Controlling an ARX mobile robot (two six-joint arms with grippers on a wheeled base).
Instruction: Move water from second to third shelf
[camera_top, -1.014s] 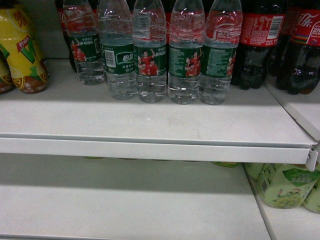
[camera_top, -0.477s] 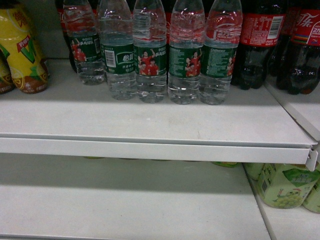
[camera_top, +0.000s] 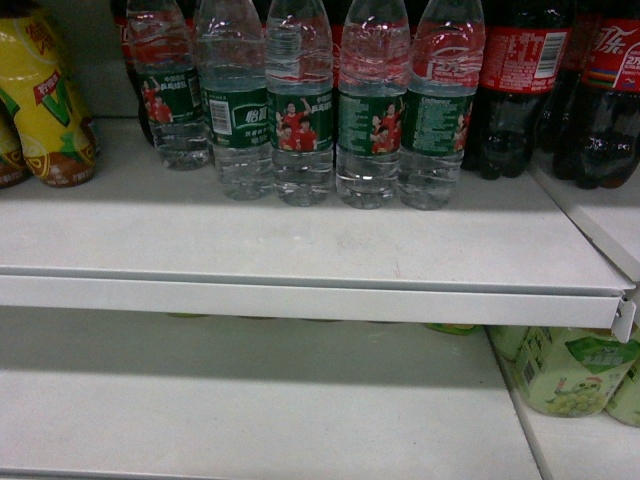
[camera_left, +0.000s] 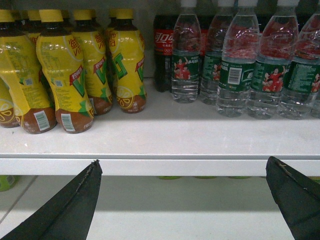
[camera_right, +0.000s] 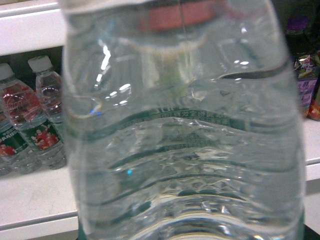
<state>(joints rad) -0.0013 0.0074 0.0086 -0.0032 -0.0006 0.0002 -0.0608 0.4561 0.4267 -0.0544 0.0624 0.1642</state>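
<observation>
1. Water bottle (camera_right: 185, 130) fills the right wrist view, very close to that camera; the right jaws are hidden, so grip cannot be confirmed.
2. Left gripper (camera_left: 182, 200) hangs before the shelf edge (camera_left: 160, 166), jaws wide apart, empty.
3. Risk: a weak hold could let the smooth ribbed bottle slip.
4. Risk: raising blind could strike the upper shelf.
</observation>
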